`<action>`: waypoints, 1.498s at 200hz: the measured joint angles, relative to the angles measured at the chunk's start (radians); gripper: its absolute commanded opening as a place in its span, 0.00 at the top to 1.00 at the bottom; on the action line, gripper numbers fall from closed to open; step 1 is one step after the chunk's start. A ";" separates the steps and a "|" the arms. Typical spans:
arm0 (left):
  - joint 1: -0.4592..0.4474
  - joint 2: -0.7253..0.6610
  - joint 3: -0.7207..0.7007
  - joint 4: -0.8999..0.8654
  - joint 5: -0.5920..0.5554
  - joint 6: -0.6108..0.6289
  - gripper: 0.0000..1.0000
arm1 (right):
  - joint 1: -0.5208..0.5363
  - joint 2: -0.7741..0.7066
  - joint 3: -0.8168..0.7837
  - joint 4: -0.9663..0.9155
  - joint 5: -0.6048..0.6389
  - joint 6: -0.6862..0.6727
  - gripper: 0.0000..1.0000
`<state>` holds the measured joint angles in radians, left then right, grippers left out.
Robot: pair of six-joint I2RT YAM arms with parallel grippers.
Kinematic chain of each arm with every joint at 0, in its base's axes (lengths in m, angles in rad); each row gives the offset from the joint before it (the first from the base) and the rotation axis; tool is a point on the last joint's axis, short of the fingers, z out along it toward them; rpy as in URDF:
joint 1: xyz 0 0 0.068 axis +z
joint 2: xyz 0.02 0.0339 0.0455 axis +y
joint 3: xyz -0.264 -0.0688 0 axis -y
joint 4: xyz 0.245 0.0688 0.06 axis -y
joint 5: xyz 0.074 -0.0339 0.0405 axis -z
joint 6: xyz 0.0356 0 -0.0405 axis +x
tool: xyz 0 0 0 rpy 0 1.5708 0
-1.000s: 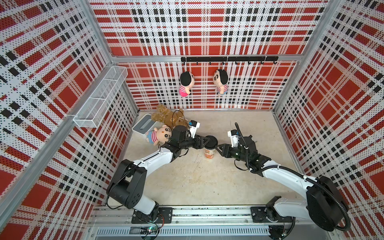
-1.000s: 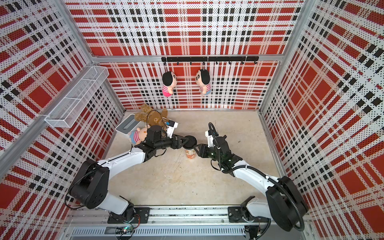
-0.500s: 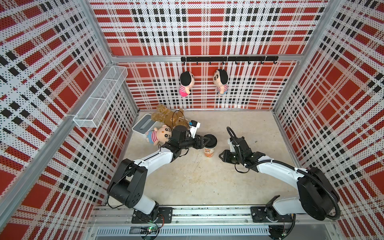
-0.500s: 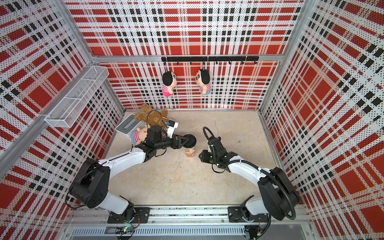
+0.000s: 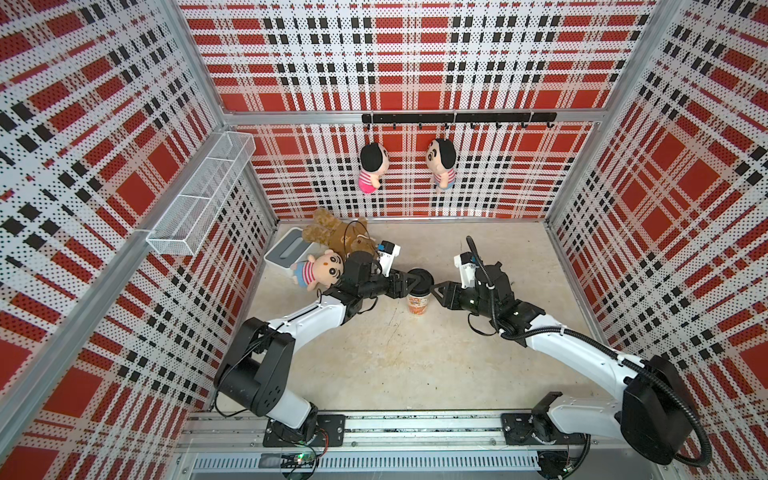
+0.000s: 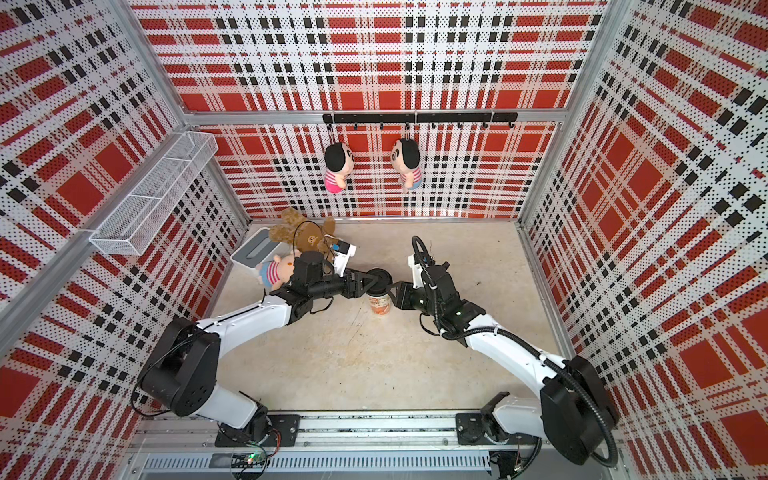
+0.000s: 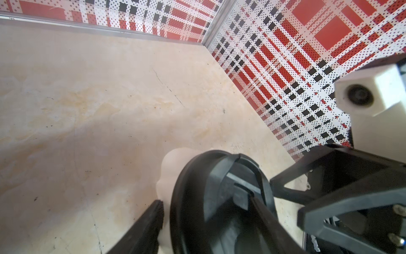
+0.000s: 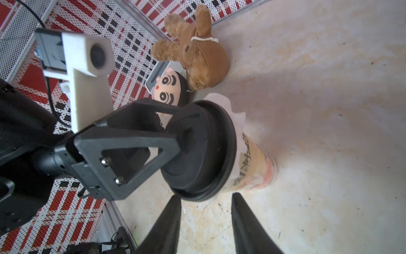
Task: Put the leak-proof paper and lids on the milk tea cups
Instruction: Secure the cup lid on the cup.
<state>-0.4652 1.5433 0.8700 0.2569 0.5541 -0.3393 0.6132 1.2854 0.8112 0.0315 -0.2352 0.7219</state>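
Clamping the lid point(image 8: 211, 154) in the left gripper point(image 5: 411, 283), pinning the paper point(image 8: 222, 101) over the cup point(image 8: 254, 167). Hovering beside with the right gripper point(image 8: 205, 196) (jaws apart, empty), perhaps to steady.

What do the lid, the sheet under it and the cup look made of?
Black lid: moulded plastic, matte, rigid rim. Leak-proof paper: thin white paper or film, ruffled edge. Cup: printed paper, probably, slightly glossy.

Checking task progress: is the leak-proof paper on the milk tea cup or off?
On. Right wrist view: the leak-proof paper ruffles out between the black lid and the cup.
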 measured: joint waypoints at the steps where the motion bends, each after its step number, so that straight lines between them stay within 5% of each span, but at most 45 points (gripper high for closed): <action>1: 0.000 0.000 0.000 0.000 0.000 0.000 0.36 | 0.000 0.002 0.001 0.002 0.000 0.000 0.60; 102: 0.000 0.000 -0.006 0.010 0.009 -0.001 0.37 | -0.001 0.058 0.003 0.050 -0.001 -0.002 0.60; 157: 0.002 0.000 -0.006 0.010 0.009 -0.003 0.38 | -0.001 0.064 -0.026 0.095 0.024 0.004 0.69; 299: 0.010 -0.001 -0.023 0.036 0.017 -0.019 0.38 | -0.008 0.078 -0.159 0.372 -0.008 0.066 0.63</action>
<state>-0.4549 1.5421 0.8467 0.2932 0.5709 -0.3584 0.6056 1.3632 0.6518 0.4030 -0.2428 0.7879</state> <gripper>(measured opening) 0.624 0.370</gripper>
